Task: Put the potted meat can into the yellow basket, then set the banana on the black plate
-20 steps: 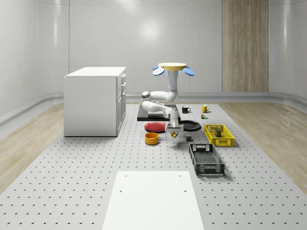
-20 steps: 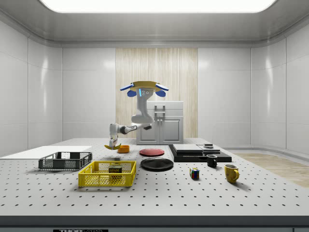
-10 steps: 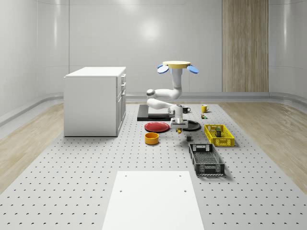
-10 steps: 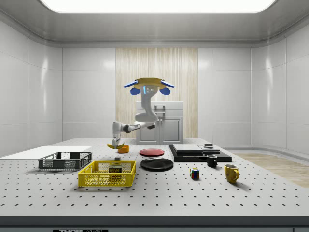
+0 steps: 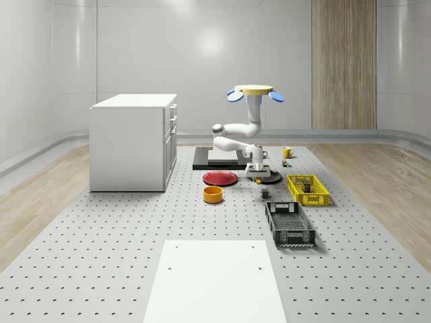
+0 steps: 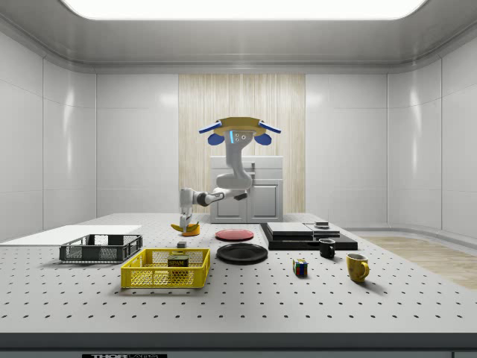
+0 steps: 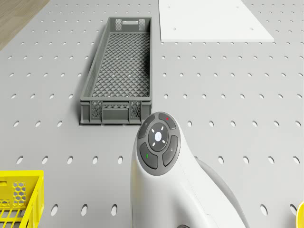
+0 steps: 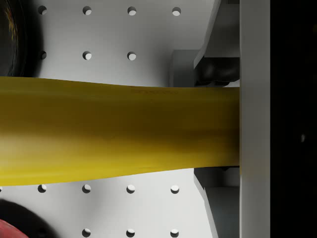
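Banana point(image 8: 114, 131) is pinched crosswise in the gripper point(image 5: 258, 176) beneath the hovering drone point(image 5: 254, 91), short of the black plate's point(image 6: 242, 253) near-left edge.

We look down the table point(image 5: 101, 269) from one end in the whole-scene view; the side view faces across it. Both share the yellow basket point(image 5: 308, 190), while our wrist view sits close above the banana point(image 8: 114, 131).

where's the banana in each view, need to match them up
Whole-scene view: banana under the arm's wrist, in front of the black plate's near edge.
Side view: hanging at the arm's end, left of the red plate.
Drone view: hidden below the arm.
Wrist view: yellow band across the jaws.
Shared landmark: yellow basket.
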Robot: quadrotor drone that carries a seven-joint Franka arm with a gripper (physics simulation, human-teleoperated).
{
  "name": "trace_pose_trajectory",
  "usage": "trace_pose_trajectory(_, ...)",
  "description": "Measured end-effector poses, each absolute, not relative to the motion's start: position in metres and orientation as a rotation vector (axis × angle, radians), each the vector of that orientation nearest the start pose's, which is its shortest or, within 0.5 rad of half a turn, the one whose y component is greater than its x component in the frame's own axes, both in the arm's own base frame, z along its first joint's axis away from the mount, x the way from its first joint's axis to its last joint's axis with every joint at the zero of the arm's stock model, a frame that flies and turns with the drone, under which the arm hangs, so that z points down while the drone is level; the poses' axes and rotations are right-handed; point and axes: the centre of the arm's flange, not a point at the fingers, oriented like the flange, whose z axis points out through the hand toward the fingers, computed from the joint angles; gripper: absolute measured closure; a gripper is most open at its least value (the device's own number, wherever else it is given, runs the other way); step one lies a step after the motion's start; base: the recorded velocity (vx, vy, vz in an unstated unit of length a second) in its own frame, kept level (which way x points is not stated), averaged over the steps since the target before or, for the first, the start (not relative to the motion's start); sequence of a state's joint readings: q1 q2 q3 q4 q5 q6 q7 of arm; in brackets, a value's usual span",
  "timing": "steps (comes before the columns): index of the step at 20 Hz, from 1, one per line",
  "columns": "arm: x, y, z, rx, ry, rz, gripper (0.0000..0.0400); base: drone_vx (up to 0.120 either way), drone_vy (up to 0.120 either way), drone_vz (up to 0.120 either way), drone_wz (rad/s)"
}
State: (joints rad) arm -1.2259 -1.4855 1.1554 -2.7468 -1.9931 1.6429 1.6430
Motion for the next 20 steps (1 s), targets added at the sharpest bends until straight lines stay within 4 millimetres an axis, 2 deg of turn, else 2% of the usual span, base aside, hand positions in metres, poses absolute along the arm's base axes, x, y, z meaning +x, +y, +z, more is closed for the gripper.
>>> trace_pose_trajectory(16, 0.3268, 0.0122, 0.5629, -0.006, 0.004, 0.777, 0.0203, -0.120, 0.120, 0.000, 0.000)
trace_pose_trajectory(20, 0.3268, 0.0122, 0.5629, -0.006, 0.004, 0.777, 0.0203, -0.120, 0.030, 0.000, 0.000)
